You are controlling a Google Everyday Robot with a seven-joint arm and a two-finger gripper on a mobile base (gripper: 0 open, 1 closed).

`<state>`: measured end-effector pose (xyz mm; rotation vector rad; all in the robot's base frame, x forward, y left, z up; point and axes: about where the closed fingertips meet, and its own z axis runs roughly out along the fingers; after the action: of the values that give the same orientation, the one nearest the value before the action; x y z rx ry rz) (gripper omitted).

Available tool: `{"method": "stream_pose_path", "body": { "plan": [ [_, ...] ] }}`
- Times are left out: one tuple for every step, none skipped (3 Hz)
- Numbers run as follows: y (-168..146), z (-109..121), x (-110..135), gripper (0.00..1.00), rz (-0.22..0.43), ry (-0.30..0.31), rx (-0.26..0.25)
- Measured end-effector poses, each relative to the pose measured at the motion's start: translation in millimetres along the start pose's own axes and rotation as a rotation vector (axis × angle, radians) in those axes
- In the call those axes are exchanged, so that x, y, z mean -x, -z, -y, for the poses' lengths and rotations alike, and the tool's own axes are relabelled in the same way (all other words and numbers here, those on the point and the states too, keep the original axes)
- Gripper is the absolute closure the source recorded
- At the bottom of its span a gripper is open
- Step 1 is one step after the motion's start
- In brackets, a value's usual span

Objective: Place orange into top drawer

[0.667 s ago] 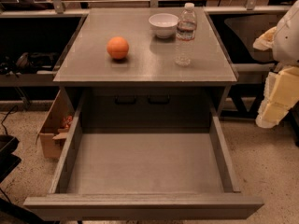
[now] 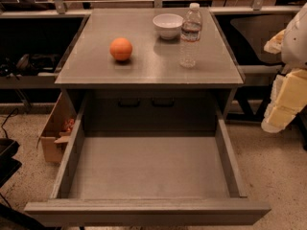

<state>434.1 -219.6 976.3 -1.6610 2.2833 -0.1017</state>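
Observation:
The orange (image 2: 121,49) sits on the flat grey cabinet top (image 2: 144,66), left of centre. The top drawer (image 2: 148,169) is pulled fully open below it, and its flat grey floor is bare. Its thick front panel (image 2: 144,212) is nearest the camera. My gripper (image 2: 283,104), cream-coloured, hangs at the right edge of the view. It is beside the cabinet's right side, well away from the orange, and holds nothing that I can see.
A white bowl (image 2: 168,25) and a clear water bottle (image 2: 190,35) stand on the cabinet top, right of the orange. A cardboard box (image 2: 56,133) sits on the floor left of the drawer. Dark shelving flanks the cabinet on both sides.

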Motion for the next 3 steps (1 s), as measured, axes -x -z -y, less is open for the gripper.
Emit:
{"method": "stream_pose_path", "body": {
  "plan": [
    [-36.8, -2.4, -3.4, 0.0, 0.08, -0.053, 0.047],
    [-94.1, 4.1, 17.2, 0.0, 0.307, -0.074, 0.094],
    [-131.7, 32.0, 71.1, 0.0, 0.584, -0.054, 0.084]
  ]
}}
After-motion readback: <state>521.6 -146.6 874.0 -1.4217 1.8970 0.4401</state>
